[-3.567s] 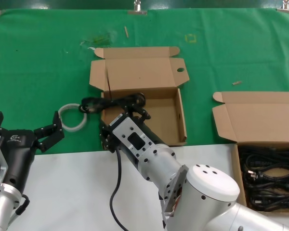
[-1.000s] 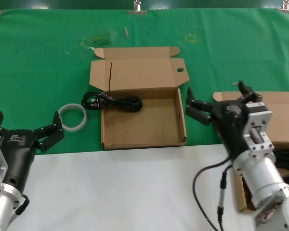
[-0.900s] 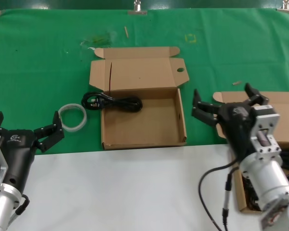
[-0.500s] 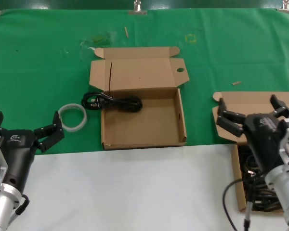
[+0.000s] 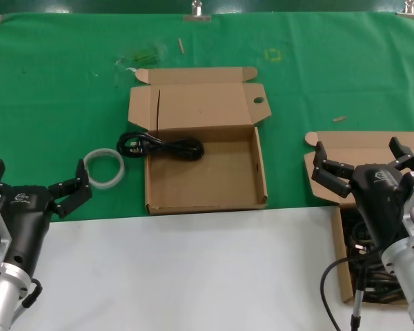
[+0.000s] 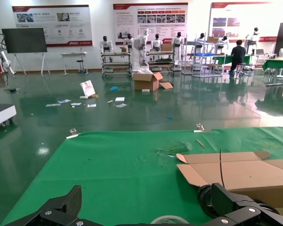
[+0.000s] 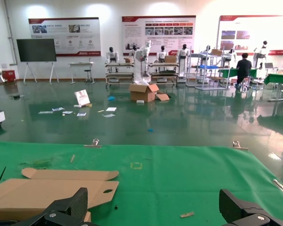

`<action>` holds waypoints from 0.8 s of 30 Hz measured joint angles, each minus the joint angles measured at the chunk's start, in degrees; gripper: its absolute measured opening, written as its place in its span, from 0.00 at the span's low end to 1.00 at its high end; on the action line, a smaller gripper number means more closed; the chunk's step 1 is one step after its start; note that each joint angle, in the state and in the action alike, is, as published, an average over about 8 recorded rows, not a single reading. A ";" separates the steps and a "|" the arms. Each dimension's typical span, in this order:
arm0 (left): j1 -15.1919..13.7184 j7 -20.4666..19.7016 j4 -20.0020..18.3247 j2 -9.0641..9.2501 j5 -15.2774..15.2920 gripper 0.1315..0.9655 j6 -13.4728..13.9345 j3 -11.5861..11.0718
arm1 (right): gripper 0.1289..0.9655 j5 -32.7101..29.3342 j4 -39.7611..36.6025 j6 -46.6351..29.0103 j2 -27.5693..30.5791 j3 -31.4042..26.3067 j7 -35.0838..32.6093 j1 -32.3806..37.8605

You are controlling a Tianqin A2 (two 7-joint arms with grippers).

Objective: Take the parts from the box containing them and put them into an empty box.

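Right end effector (image 5: 364, 167) spread wide above the brown cardboard box of black power cords (image 5: 372, 265)

Tangled coils could drag several out together; left end effector (image 5: 34, 185) parked, open.

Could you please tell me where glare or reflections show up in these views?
Head view: even light on the green cloth-covered table, no glare. Both wrist views: the glossy green hall floor mirrors the ceiling lights, and the bright back wall with white posters looks washed out.

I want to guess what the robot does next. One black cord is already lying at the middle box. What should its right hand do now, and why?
Probably lower the right hand into the box on the right and grab another black cord. Its fingers are spread open and empty, it hangs right above that box, and cords show inside. The left hand waits beside the white ring.
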 joint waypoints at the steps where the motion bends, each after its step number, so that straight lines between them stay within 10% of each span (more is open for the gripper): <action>1: 0.00 0.00 0.00 0.00 0.00 1.00 0.00 0.00 | 1.00 0.00 0.00 0.00 0.00 0.00 0.00 0.00; 24: 0.00 0.00 0.00 0.00 0.00 1.00 0.00 0.00 | 1.00 0.00 0.00 0.00 0.00 0.00 0.00 0.00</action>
